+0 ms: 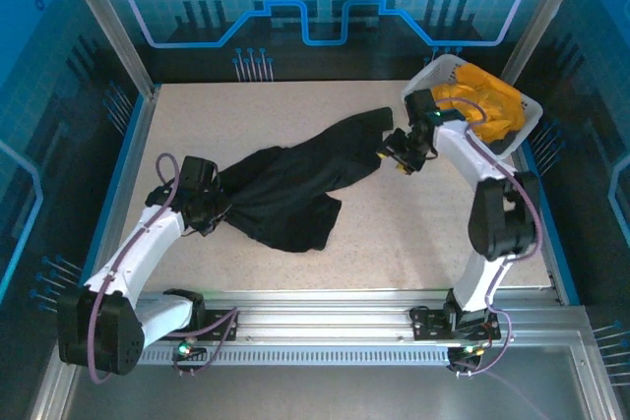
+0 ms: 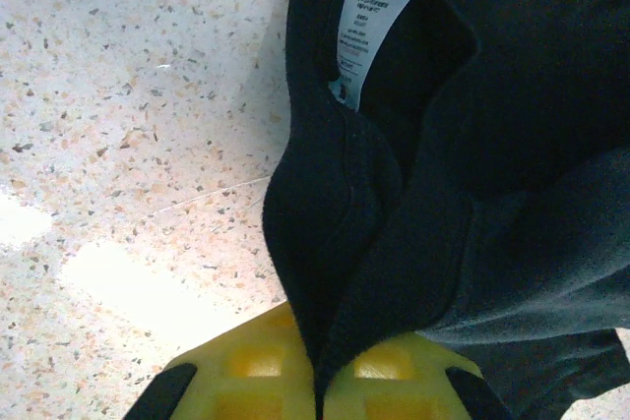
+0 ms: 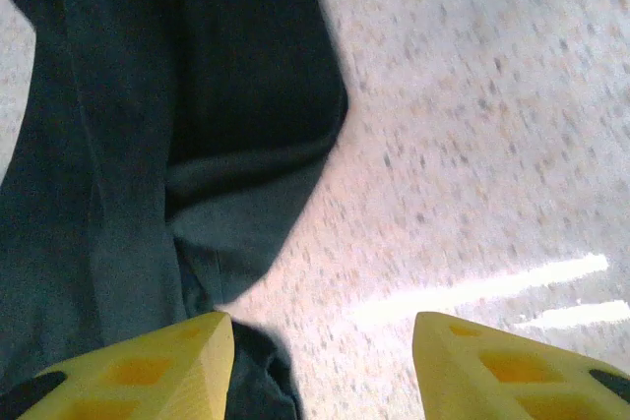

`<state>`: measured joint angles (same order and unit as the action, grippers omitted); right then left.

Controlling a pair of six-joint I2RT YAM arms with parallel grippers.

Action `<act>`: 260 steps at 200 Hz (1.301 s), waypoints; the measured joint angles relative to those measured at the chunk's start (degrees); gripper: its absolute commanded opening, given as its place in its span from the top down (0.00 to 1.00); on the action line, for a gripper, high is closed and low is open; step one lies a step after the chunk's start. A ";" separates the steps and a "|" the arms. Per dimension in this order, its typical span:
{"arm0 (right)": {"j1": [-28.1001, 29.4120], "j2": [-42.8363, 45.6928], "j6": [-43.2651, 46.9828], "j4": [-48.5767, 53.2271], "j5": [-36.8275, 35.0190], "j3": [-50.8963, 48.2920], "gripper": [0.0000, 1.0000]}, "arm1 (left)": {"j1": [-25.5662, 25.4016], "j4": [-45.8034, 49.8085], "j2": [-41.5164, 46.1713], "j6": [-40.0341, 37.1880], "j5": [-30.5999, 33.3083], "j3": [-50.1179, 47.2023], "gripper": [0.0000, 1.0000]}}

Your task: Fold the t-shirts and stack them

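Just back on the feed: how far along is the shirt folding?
Nothing looks folded or stacked yet. In hand: the plain black cloth t-shirt lies crumpled on the speckled table, left jaws shut on it near its collar, right jaws open at its other end. Left: the orange-yellow shirts in the white plastic basket.

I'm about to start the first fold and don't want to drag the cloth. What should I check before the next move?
1. Grip: left claw shut on the black t-shirt: ok.
2. Free arm: right claw open, gripping nothing: ok.
3. Shirt spread flat: not ok, it lies bunched and twisted.
4. Collar found: neck label shows close to the left claw: ok.
5. Next shirts out of the way: orange t-shirts sit in the white basket: ok.
6. Room to fold: bare table in front of the shirt: ok.
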<state>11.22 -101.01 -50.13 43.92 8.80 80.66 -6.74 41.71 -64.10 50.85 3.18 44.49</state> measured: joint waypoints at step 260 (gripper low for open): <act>-5.68 9.07 2.84 -1.68 -3.28 -19.80 1.00 | 7.74 1.53 1.51 2.97 -0.90 15.17 1.00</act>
<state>5.54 -91.94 -47.29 42.24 5.52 60.86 0.99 43.24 -62.59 53.82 2.28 59.66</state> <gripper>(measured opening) 0.066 0.061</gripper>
